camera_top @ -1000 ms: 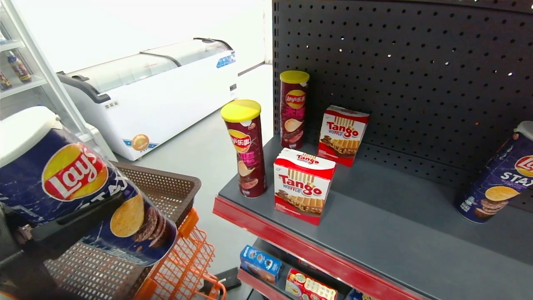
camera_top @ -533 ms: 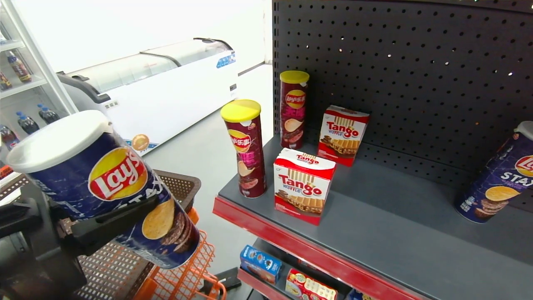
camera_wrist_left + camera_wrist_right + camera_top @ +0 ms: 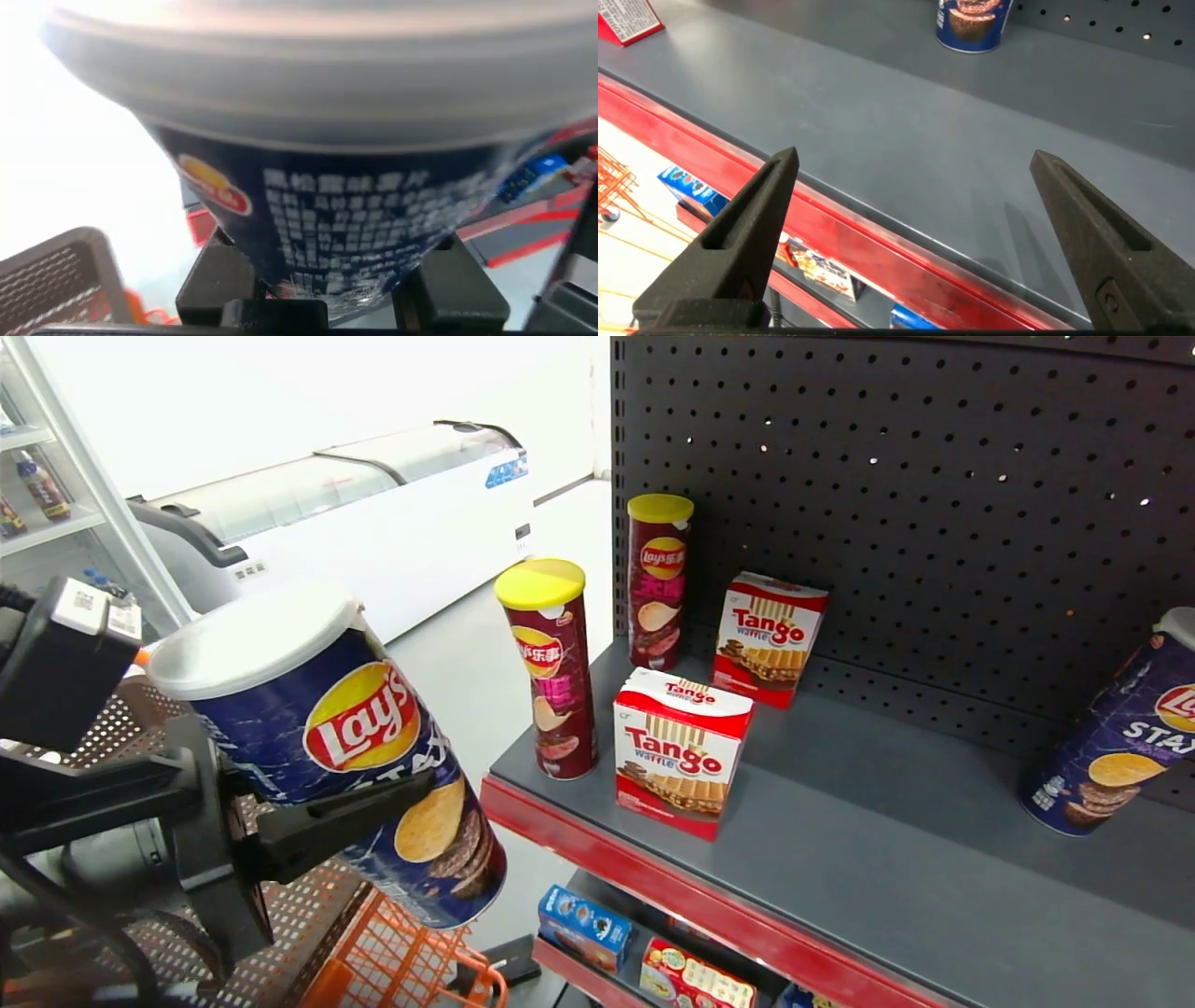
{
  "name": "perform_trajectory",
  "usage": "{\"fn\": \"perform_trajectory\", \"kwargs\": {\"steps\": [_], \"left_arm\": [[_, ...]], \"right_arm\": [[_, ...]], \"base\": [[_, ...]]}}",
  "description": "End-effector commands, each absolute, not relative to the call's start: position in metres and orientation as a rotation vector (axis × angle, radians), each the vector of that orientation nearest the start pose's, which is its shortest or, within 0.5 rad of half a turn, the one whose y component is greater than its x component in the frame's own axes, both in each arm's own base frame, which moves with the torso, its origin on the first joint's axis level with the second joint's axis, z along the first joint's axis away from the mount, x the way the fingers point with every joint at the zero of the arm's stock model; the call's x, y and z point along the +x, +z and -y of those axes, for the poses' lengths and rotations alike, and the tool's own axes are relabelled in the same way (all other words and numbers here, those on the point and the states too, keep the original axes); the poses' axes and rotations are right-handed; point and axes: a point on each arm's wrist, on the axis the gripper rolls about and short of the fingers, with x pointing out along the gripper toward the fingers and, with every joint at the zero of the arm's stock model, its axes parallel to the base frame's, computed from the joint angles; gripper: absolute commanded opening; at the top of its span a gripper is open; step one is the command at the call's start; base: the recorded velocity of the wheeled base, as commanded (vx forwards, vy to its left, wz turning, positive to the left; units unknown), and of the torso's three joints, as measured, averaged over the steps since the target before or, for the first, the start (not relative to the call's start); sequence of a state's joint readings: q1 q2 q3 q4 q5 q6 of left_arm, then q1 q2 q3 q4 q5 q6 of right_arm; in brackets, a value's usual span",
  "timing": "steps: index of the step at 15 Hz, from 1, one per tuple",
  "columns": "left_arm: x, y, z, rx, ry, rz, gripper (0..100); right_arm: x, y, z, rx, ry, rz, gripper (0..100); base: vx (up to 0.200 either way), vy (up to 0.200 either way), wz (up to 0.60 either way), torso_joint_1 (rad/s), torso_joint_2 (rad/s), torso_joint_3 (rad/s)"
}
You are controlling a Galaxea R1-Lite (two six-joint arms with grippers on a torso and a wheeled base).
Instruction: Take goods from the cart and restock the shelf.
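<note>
My left gripper is shut on a dark blue chips can with a white lid, held tilted above the orange cart, left of the shelf. In the left wrist view the blue chips can sits between the two black fingers. On the shelf stand two maroon chips cans with yellow lids, two red wafer boxes and another dark blue chips can at the far right. My right gripper is open, hanging over the shelf's front part, with a blue chips can farther back.
The shelf has a red front edge and a black pegboard back. A lower shelf holds small snack packs. A white chest freezer stands behind the cart. The middle of the shelf surface is bare.
My left gripper has carried the blue chips can to the right, toward the shelf, over the cart. The goods on the shelf have not moved.
</note>
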State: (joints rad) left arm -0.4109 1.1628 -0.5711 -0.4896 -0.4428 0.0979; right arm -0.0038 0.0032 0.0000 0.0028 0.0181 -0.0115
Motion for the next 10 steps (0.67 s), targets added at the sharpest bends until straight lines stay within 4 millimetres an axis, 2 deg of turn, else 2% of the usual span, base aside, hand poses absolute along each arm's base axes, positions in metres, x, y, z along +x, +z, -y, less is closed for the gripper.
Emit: {"fn": "perform_trajectory", "kwargs": {"steps": [1, 10], "left_arm": [[0.1568, 0.2283, 0.0791, 0.089, -0.868, -0.084, 0], [0.1581, 0.2279, 0.0837, 0.105, -1.052, -0.072, 0]], "right_arm": [[-0.0225, 0.0753, -0.0005, -0.012, 0.015, -0.008, 100], [-0.0225, 0.0753, -0.0005, -0.012, 0.015, -0.008, 100]], "base": [[0.000, 0.000, 0.00, 0.000, 0.00, 0.000], [0.000, 0.000, 0.00, 0.000, 0.00, 0.000]]}}
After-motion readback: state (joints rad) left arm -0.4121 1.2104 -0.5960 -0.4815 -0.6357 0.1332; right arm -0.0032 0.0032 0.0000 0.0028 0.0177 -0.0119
